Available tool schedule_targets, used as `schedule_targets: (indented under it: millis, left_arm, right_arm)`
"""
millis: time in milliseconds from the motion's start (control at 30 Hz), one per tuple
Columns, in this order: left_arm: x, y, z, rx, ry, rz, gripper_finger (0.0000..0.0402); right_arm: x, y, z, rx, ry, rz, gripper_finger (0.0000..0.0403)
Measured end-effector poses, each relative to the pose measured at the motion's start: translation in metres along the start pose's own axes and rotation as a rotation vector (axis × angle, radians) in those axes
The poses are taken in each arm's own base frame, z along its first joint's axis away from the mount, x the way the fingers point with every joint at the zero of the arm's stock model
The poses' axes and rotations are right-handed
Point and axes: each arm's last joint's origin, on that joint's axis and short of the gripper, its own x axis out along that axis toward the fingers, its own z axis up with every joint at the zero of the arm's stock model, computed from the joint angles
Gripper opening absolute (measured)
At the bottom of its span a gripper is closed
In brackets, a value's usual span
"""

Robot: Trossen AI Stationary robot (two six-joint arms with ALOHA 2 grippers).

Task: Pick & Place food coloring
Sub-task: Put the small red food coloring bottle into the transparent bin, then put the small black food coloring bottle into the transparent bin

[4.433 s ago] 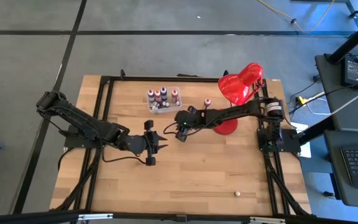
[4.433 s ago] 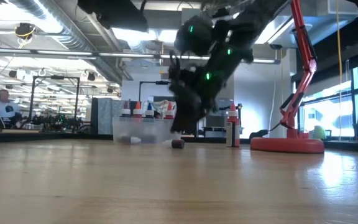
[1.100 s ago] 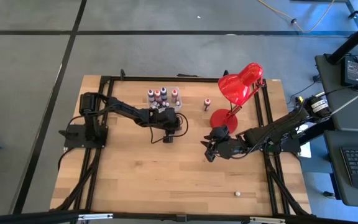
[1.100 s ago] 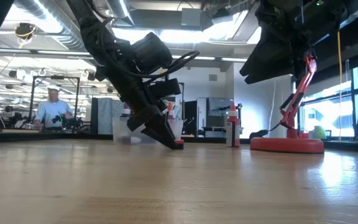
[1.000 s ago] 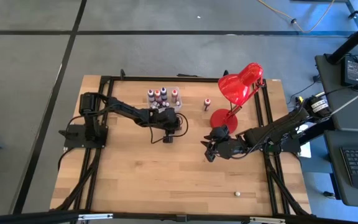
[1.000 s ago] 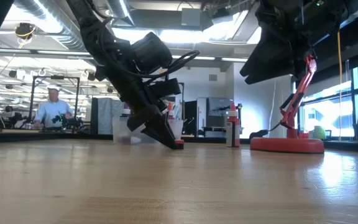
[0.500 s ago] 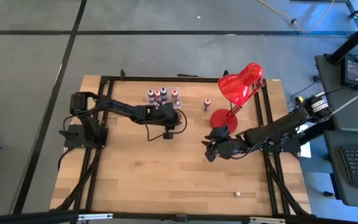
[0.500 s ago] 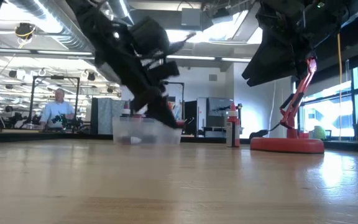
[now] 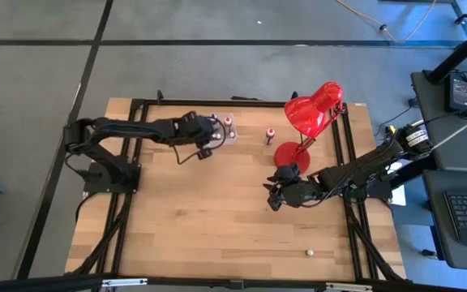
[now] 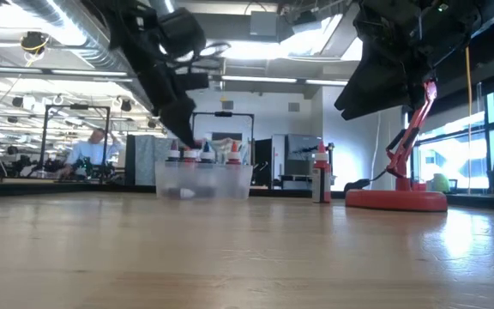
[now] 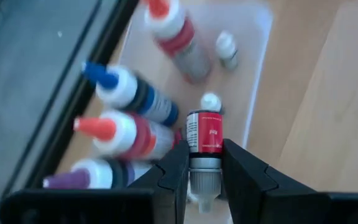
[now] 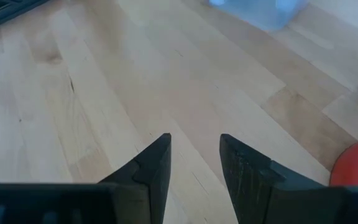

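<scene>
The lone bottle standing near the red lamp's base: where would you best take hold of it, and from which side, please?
Grip the lone bottle around its straight body, below the narrower cap, descending from above. It stands upright and apart from the clear box, while the lamp base crowds one side.

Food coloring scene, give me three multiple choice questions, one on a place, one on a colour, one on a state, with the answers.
1. Where is the left gripper?
A. over the clear box at the table's far edge
B. beside the lamp base
C. at the near edge

2. What colour is the desk lamp?
A. blue
B. red
C. white

3. What is the left gripper doing?
A. open, empty
B. shut on a small red bottle
C. resting on the table

Answers: 1 A, the high view shows it above the box. 2 B, shade and base are red. 3 B, the left wrist view shows the bottle pinched between its fingers.
</scene>
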Motion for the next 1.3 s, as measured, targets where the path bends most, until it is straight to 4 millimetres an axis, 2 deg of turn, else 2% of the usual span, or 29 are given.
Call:
schedule_targets:
  millis: [233, 400, 533, 900, 1200, 1300]
  left_arm:
    - [0.023, 0.007, -0.009, -0.021, 0.1, -0.004, 0.0082]
    - [0.041, 0.004, -0.016, -0.006, 0.167, 0.032, 0.0084]
    - [0.048, 0.002, -0.018, 0.002, 0.188, 0.045, 0.0085]
    - [0.048, 0.003, -0.017, 0.051, 0.172, 0.07, 0.0097]
    - [0.047, 0.006, -0.016, 0.069, 0.177, 0.186, 0.017]
    - [0.041, 0.006, -0.01, 0.058, 0.162, 0.19, 0.0185]
  right_arm:
    - [0.0, 0.0, 0.0, 0.003, -0.001, 0.001, 0.014]
    - [0.0, 0.001, 0.001, 0.01, -0.005, 0.006, 0.014]
    - [0.0, 0.001, 0.001, 0.011, -0.006, 0.007, 0.014]
    - [0.0, 0.003, 0.0, 0.018, 0.025, 0.05, 0.014]
    - [0.0, 0.003, 0.0, 0.02, 0.041, 0.062, 0.014]
    - [0.0, 0.003, 0.0, 0.019, 0.046, 0.067, 0.014]
